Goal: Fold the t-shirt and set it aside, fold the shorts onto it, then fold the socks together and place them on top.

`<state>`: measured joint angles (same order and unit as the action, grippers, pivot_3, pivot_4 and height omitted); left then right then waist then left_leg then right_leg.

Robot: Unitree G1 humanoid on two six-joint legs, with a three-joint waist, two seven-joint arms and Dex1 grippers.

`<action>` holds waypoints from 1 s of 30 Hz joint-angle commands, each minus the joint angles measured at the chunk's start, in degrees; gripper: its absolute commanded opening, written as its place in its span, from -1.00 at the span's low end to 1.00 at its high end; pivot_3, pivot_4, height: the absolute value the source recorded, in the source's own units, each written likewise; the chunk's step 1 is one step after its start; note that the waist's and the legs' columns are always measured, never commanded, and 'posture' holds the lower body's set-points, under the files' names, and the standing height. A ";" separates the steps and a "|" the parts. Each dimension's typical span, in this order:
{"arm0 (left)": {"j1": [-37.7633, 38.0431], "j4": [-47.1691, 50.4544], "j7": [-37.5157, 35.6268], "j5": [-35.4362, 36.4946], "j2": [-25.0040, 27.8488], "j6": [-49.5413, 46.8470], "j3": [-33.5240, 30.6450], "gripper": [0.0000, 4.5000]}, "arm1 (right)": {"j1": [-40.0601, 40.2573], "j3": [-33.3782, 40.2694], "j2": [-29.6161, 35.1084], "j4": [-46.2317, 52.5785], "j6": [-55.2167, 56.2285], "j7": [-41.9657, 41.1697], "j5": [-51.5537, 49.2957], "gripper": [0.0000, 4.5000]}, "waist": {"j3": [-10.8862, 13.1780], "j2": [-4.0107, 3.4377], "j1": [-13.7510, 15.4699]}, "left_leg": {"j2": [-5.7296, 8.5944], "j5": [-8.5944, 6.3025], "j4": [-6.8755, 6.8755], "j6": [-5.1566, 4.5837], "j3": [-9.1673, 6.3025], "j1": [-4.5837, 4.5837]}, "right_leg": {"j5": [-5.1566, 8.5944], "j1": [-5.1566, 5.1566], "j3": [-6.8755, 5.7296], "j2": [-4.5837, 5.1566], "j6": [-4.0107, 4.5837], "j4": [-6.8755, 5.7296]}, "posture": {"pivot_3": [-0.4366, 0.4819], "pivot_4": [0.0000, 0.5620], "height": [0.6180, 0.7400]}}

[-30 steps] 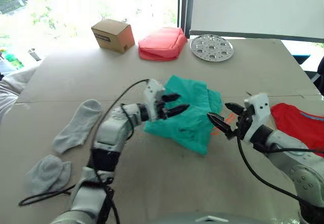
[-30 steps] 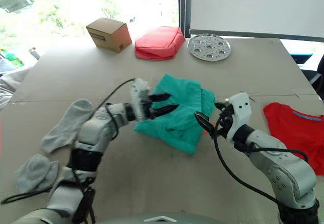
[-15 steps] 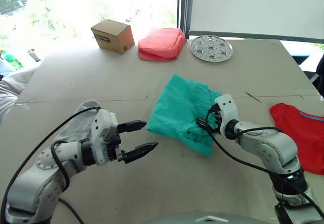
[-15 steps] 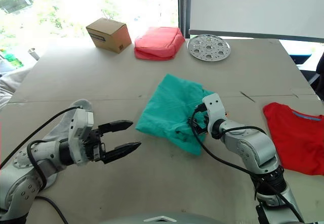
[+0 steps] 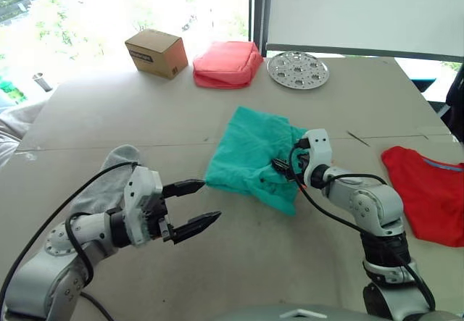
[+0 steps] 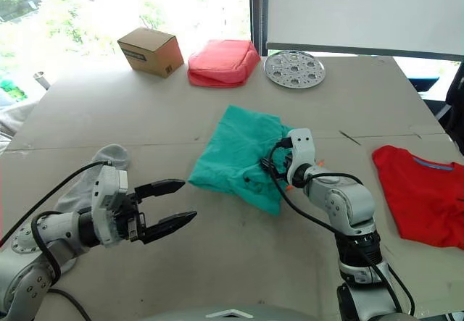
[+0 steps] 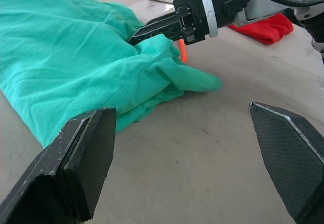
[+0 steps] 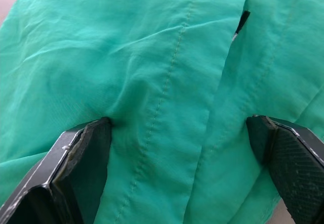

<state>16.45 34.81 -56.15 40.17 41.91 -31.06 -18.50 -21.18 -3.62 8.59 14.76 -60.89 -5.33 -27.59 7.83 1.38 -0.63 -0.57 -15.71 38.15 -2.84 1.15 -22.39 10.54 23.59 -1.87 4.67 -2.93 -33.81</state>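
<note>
The teal-green shorts (image 5: 250,154) lie crumpled at the table's middle. My right gripper (image 5: 283,167) is pushed into their right edge. In the right wrist view its fingers (image 8: 86,163) stand open with the shorts' cloth (image 8: 167,82) lying nearly flat between them. My left gripper (image 5: 210,201) hangs open and empty just left of the shorts' near corner, apart from them. The red t-shirt (image 5: 428,190) lies flat at the right edge. One grey sock (image 5: 109,180) lies at the left, partly hidden behind my left arm.
At the table's far side stand a cardboard box (image 5: 152,51), a coral-pink padded pouch (image 5: 226,64) and a round perforated metal disc (image 5: 297,69). A seam (image 5: 109,146) crosses the tabletop left of the shorts.
My left gripper has drawn back to the front left, open. My right gripper has moved left into the shorts' right edge.
</note>
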 commanded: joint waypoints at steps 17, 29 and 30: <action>3.83 1.81 0.93 -1.07 -0.60 4.83 -0.27 0.99 | -5.25 6.21 -2.01 -8.86 2.28 -4.36 1.33 1.00 | 0.09 -0.14 -0.08 | 0.00 0.02 -0.13 0.03 0.00 -0.05 | -0.02 0.08 0.00 0.00 0.04 0.04 | -0.05 -0.47 0.98; 3.84 2.53 2.83 0.67 -0.21 3.32 -0.31 0.99 | -8.65 -5.01 -0.24 -11.80 1.66 -15.17 1.46 1.00 | 0.13 -0.21 -0.29 | -0.01 0.02 -0.16 0.03 0.03 -0.01 | -0.02 0.08 0.01 0.01 0.03 0.04 | -0.05 -0.47 0.98; 3.81 2.57 2.98 0.74 -0.17 3.21 -0.26 0.99 | -9.12 -7.48 0.39 -13.82 3.01 -15.48 3.58 1.00 | 0.11 -0.18 -0.33 | -0.01 0.02 -0.16 0.03 0.04 -0.01 | -0.01 0.08 0.02 0.01 0.03 0.04 | -0.05 -0.47 0.98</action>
<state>20.47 35.31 -53.35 39.93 41.39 -28.00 -18.20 -29.50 -7.28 8.48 3.66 -59.51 -19.85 -26.75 7.94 1.20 -0.96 -0.58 -15.69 38.00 -2.81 1.21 -22.37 10.53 23.67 -1.85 4.68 -2.90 -33.78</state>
